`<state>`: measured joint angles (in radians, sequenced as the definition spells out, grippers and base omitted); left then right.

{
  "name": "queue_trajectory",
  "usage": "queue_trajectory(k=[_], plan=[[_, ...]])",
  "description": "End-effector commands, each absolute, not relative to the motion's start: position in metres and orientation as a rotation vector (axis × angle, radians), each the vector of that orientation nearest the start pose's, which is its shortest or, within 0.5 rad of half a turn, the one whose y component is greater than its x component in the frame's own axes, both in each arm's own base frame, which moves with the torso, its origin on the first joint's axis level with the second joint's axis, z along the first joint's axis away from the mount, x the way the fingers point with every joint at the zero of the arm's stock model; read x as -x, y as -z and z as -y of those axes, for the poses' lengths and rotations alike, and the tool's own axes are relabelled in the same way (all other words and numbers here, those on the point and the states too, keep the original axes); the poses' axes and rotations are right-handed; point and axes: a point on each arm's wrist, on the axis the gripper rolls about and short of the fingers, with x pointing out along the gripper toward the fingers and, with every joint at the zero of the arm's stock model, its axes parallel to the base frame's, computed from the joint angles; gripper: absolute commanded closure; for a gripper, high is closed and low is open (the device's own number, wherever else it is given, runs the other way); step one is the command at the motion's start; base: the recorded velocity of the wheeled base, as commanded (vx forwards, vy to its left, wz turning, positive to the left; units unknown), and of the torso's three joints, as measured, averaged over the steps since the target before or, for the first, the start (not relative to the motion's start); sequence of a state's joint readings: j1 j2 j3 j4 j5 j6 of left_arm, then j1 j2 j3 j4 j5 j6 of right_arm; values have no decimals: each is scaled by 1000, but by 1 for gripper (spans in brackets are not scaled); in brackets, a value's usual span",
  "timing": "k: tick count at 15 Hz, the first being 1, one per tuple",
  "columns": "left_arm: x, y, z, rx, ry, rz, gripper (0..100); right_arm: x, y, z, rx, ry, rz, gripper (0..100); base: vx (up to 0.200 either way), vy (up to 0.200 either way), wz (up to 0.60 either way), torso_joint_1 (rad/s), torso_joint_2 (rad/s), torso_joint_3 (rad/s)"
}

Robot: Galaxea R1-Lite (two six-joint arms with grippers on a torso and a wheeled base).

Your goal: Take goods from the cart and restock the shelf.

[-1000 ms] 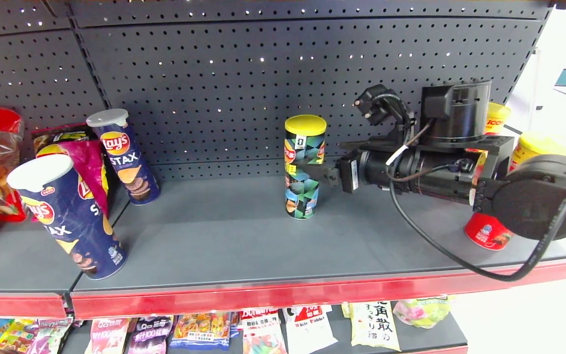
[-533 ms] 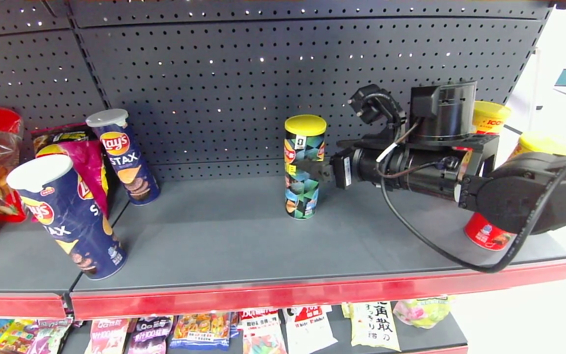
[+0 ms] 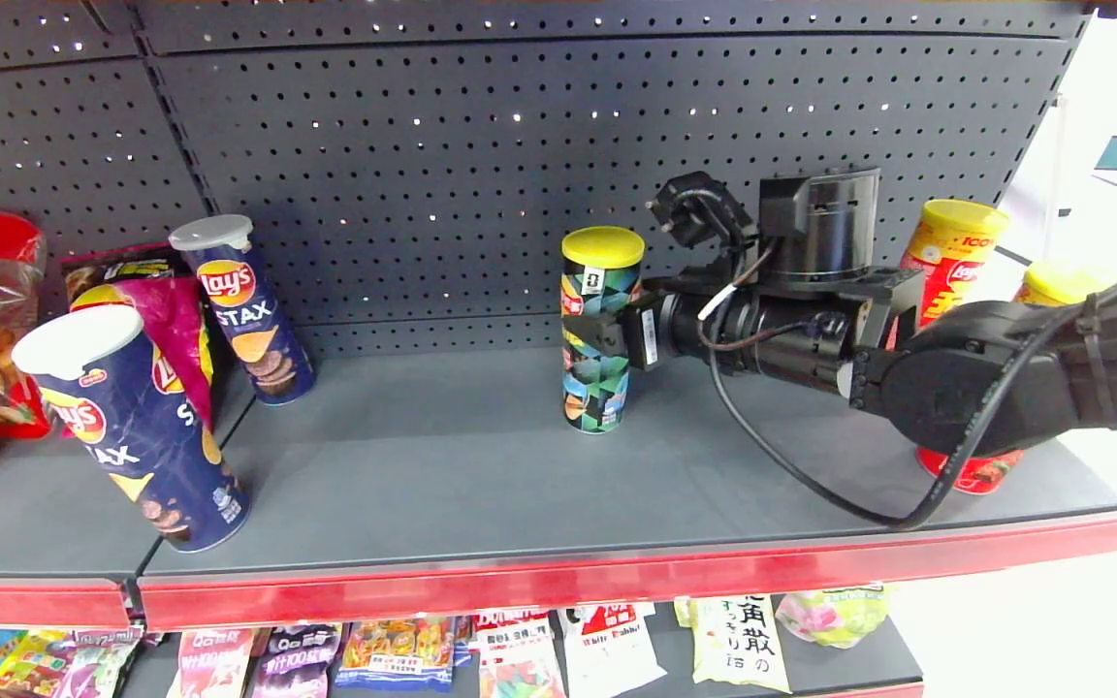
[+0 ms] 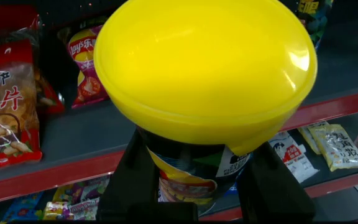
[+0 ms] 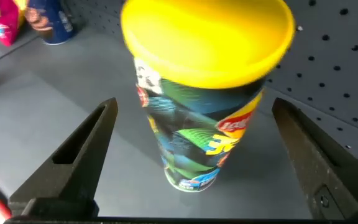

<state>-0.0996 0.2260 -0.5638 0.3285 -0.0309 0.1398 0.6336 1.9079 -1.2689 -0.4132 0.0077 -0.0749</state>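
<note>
1. The patterned can (image 3: 601, 334) with a yellow lid stands upright near the middle of the shelf (image 3: 481, 465), a little in front of the pegboard (image 3: 442, 155) and well apart from the blue tubes (image 3: 248, 305) on the robot's left.
2. Its long axis is vertical. The right arm comes at it level from the robot's right, so the can lies straight ahead of that claw and crosswise to the reach.
3. The right gripper (image 5: 194, 112) is spread wide. In the right wrist view the can (image 5: 204, 124) sits in the gap between the two fingers (image 5: 79, 155), with bare shelf showing on either side, so neither pad appears to touch it.
4. In the head view a finger overlaps the can's right flank at about mid-height. How far the can reaches into the jaws cannot be told.
5. The left gripper (image 4: 201, 180) is clamped on a second can (image 4: 204, 68), seen from above its yellow lid.
6. By this layout the right arm is the one at the shelved can. The next move likely depends on keeping the can centred in the gap, since an uneven touch could tip it.
</note>
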Motion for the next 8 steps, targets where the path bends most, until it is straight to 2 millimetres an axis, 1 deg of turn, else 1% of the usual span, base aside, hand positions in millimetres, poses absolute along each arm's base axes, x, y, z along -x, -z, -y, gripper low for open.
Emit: queue_trajectory(k=[1, 8], plan=[[49, -197, -4, -139, 130, 15, 100, -310, -214, -230, 145, -650, -200, 0, 0, 0, 0, 0, 0, 0], [47, -195, -4, -138, 131, 1, 100, -317, -213, -235, 130, -647, -197, 0, 0, 0, 0, 0, 0, 0]])
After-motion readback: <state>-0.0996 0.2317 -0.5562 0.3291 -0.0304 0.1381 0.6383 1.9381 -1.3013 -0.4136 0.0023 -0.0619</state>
